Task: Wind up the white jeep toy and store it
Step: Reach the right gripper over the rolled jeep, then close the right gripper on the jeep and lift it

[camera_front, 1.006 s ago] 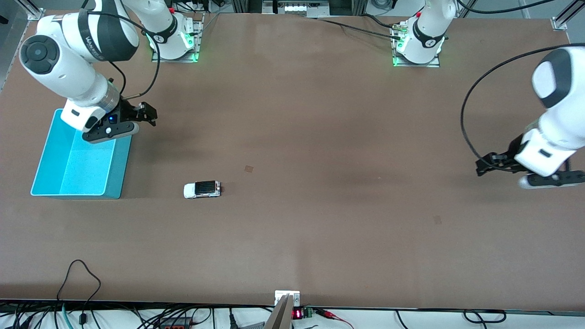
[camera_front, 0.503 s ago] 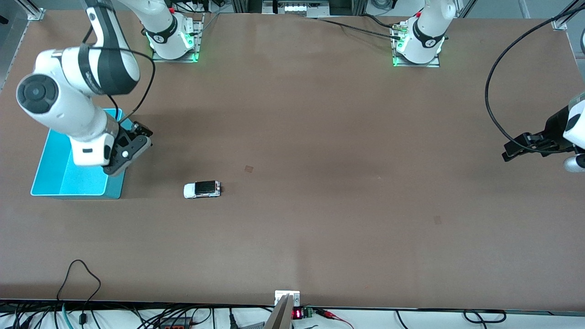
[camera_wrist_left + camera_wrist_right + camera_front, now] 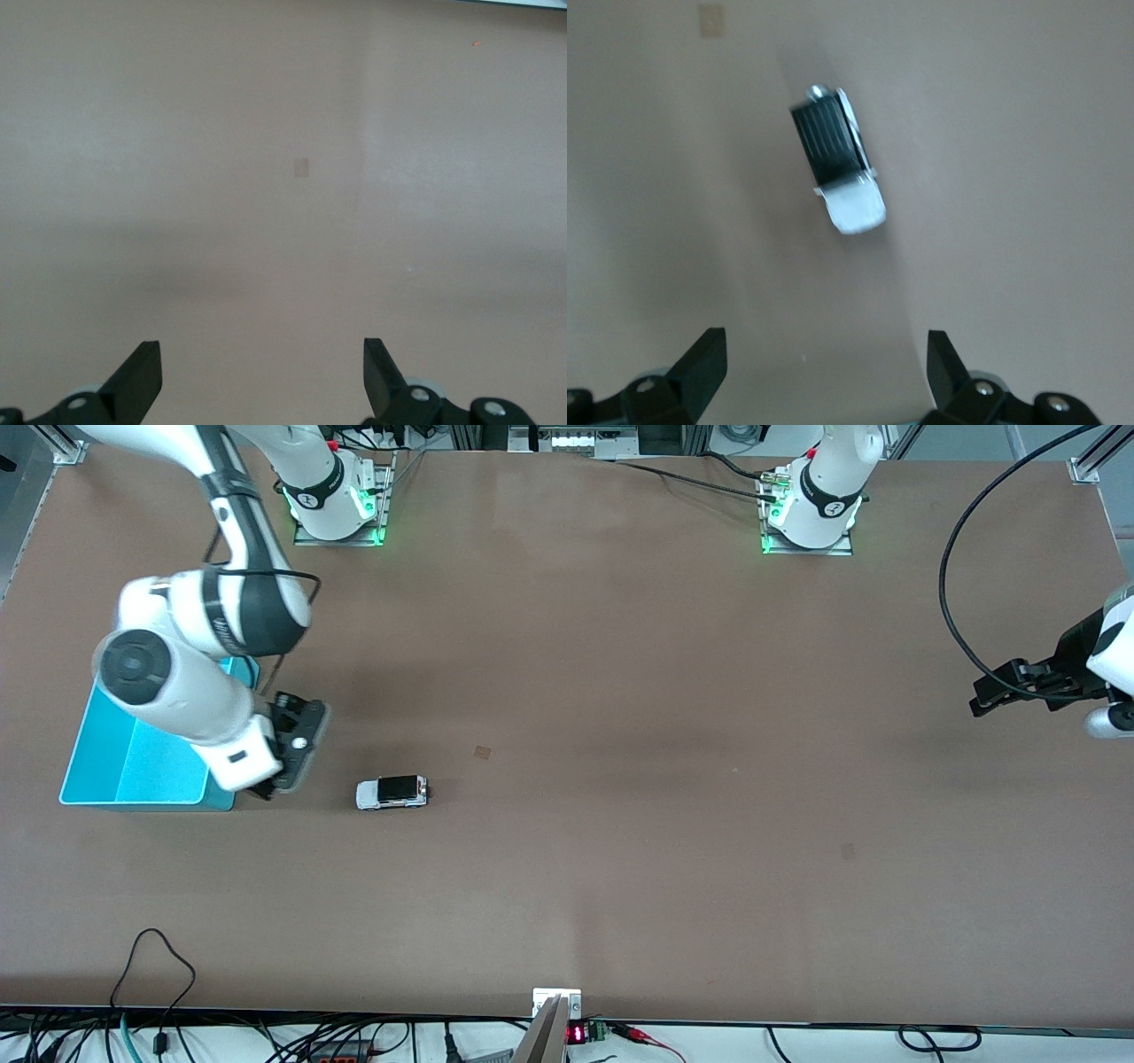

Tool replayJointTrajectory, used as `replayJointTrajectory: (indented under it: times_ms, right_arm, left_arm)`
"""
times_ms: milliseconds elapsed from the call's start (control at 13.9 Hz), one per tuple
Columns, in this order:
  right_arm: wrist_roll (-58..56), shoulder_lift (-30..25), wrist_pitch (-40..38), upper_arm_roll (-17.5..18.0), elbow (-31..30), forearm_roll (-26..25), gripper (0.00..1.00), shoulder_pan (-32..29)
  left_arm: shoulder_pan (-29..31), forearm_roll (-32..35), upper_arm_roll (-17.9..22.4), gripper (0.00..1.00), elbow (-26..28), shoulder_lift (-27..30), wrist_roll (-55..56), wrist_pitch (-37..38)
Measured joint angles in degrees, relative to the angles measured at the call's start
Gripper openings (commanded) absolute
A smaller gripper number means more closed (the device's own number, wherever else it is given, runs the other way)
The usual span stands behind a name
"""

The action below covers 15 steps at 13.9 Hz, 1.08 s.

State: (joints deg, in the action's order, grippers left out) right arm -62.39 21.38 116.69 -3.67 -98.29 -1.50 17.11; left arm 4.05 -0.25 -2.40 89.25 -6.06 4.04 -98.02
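Note:
The white jeep toy [image 3: 392, 792] [image 3: 837, 173], with its black roof panel, stands on its wheels on the brown table, a short way from the turquoise bin [image 3: 142, 769]. My right gripper [image 3: 270, 784] [image 3: 824, 372] hangs open over the table between the bin's corner and the jeep, a little short of the toy. It holds nothing. My left gripper [image 3: 982, 698] [image 3: 261, 376] is open and empty over bare table at the left arm's end. There it waits.
The bin is open-topped, with nothing showing in the part I can see, and my right arm covers part of it. A small square mark [image 3: 482, 752] [image 3: 301, 166] lies on the table. Cables run along the table edge nearest the front camera [image 3: 159, 957].
My right arm has swung from over the bin toward the jeep and nearer the front camera. My left arm has drawn back toward its end of the table. The jeep has not moved.

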Motion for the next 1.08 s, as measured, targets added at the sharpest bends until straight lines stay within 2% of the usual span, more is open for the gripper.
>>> replayJointTrajectory:
  times_ms: [216, 503, 790, 1078]
  right_arm:
    - [-1.3, 2.9, 2.3, 0.0, 0.1, -1.9, 1.0, 2.6]
    - [-5.1, 7.7, 9.1, 0.0, 0.2, -2.0, 1.0, 2.8]
    - [-5.5, 10.8, 15.9, 0.4, 0.2, -2.0, 1.0, 3.0]
    - [-5.5, 13.2, 18.6, 0.6, 0.3, -2.0, 1.0, 4.4]
  left_arm:
    - [0.1, 0.0, 0.0, 1.0, 0.3, 0.8, -0.2, 0.1]
    - [0.2, 0.0, 0.2, 1.0, 0.3, 1.2, -0.4, 0.4]
    - [0.3, 0.0, 0.3, 1.0, 0.2, 2.1, -0.6, 3.7]
    - [0.6, 0.0, 0.5, 1.0, 0.2, 2.1, -0.8, 4.2]
